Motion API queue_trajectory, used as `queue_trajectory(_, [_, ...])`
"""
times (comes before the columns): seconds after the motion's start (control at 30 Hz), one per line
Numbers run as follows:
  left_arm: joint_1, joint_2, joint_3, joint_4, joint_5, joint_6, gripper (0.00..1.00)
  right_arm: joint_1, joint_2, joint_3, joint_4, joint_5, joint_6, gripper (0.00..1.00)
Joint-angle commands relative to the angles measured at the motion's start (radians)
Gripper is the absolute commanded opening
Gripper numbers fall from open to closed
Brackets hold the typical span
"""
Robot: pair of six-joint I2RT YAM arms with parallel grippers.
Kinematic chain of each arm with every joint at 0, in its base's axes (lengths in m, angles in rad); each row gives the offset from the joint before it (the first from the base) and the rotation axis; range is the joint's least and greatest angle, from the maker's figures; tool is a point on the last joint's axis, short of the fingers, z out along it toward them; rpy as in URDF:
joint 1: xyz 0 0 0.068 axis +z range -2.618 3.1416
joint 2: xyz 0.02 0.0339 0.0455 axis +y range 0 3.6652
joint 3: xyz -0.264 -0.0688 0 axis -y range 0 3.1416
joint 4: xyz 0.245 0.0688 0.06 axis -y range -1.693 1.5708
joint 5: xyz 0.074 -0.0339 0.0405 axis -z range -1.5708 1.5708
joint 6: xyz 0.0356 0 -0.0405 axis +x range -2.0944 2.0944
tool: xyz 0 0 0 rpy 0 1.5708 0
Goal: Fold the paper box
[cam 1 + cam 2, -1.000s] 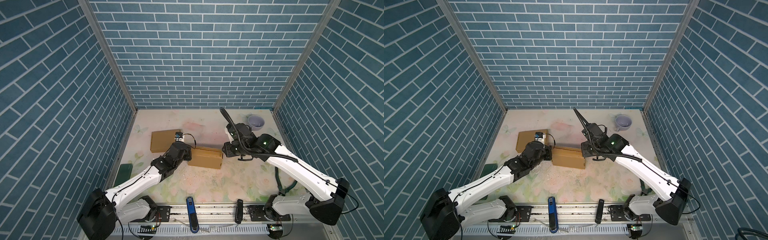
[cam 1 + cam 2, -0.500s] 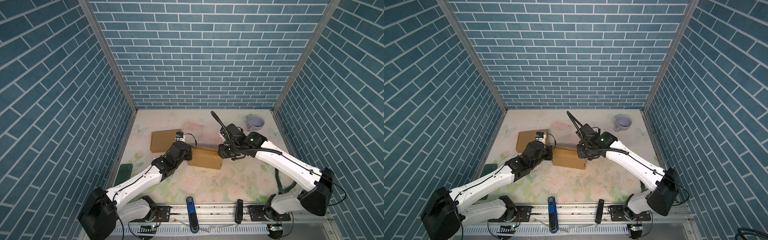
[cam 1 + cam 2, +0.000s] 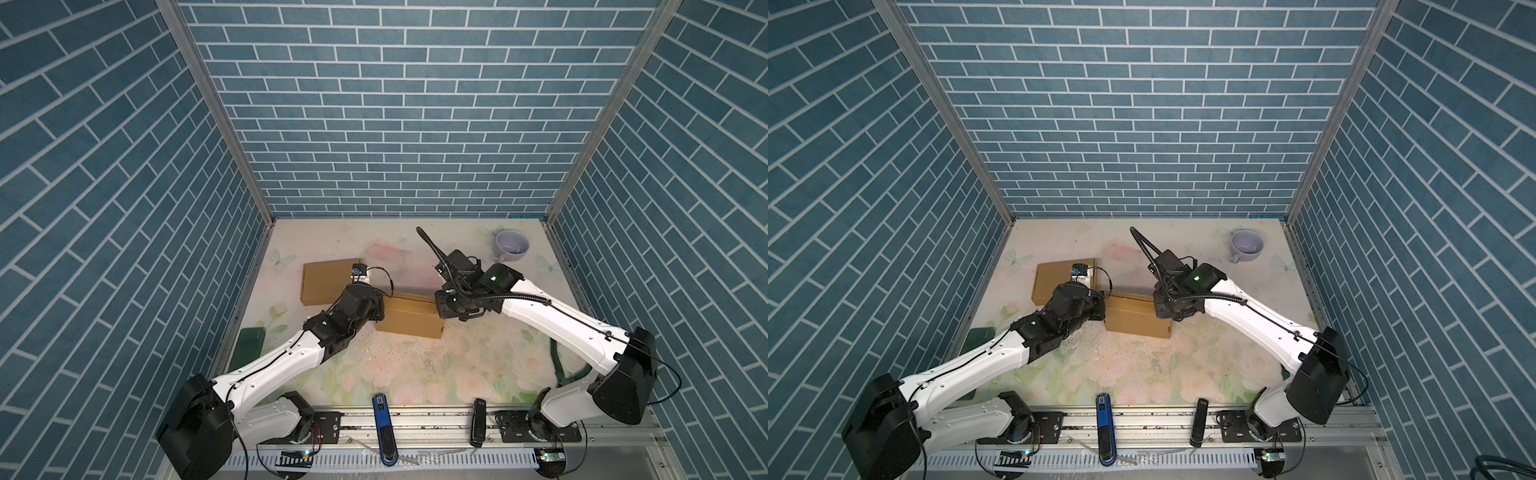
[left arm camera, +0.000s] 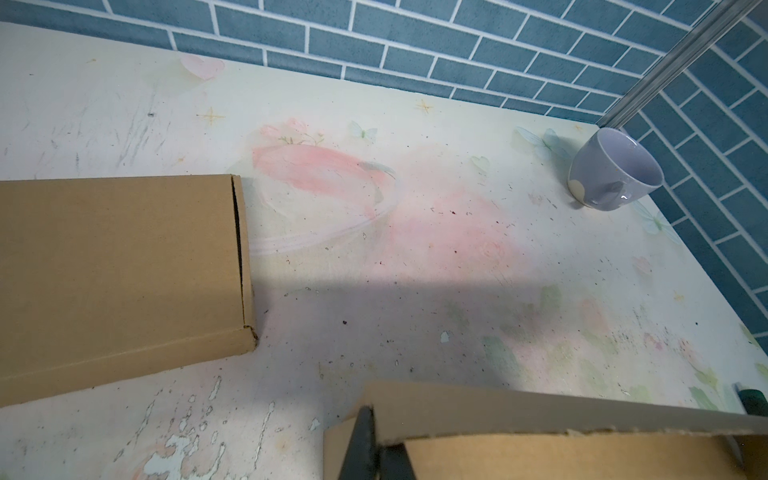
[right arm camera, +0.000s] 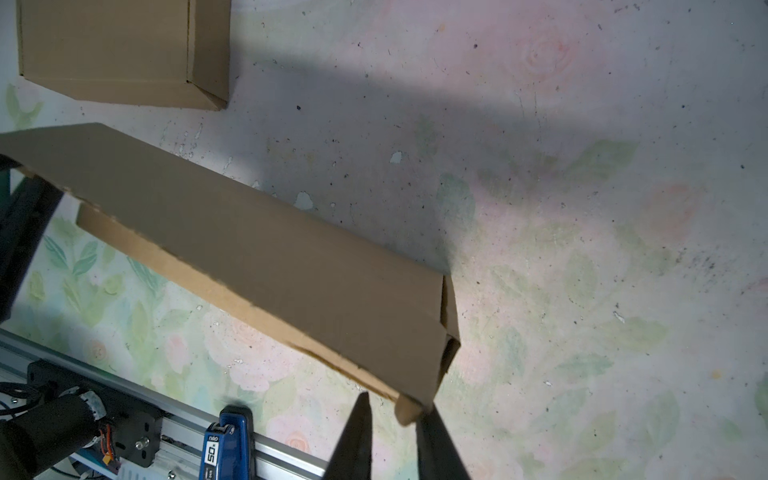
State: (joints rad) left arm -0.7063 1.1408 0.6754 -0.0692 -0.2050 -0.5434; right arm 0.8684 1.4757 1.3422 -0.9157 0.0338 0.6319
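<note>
Bench w/ faded floral print carries a long brown corrugated-cardboard box near its middle, lying btwn the two arms in both top views. Left end effector is closed tight on a thin panel at the box's left end; its wrist view shows a dark finger against the cardboard edge. Right end effector sits at the opposite end, jaws only slightly apart, w/ the box's end corner btwn them. One finger touches the corner and a gap shows on the other side, so no pinch there. Rough raw edge runs along one long side of the box. Second, flat closed brown cardboard box lies toward the back wall, near the first but not touching. Lavender ceramic mug stands upright in the far right corner, well apart
</note>
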Motion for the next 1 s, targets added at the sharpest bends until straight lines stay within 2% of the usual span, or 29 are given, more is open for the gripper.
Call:
queue_trajectory(0.0, [-0.013, 0.043, -0.046, -0.193, 0.047, -0.01, 0.0, -0.007, 0.002, -0.031, -0.008, 0.029, 0.035, 0.17])
queue_trajectory(0.4, [-0.015, 0.051, -0.042, -0.193, 0.044, -0.01, 0.0, -0.009, -0.015, -0.044, -0.04, 0.044, 0.028, 0.05])
queue_trajectory(0.97, [-0.027, 0.067, -0.04, -0.187, 0.033, -0.011, 0.0, -0.011, -0.032, -0.081, -0.02, 0.041, 0.02, 0.01])
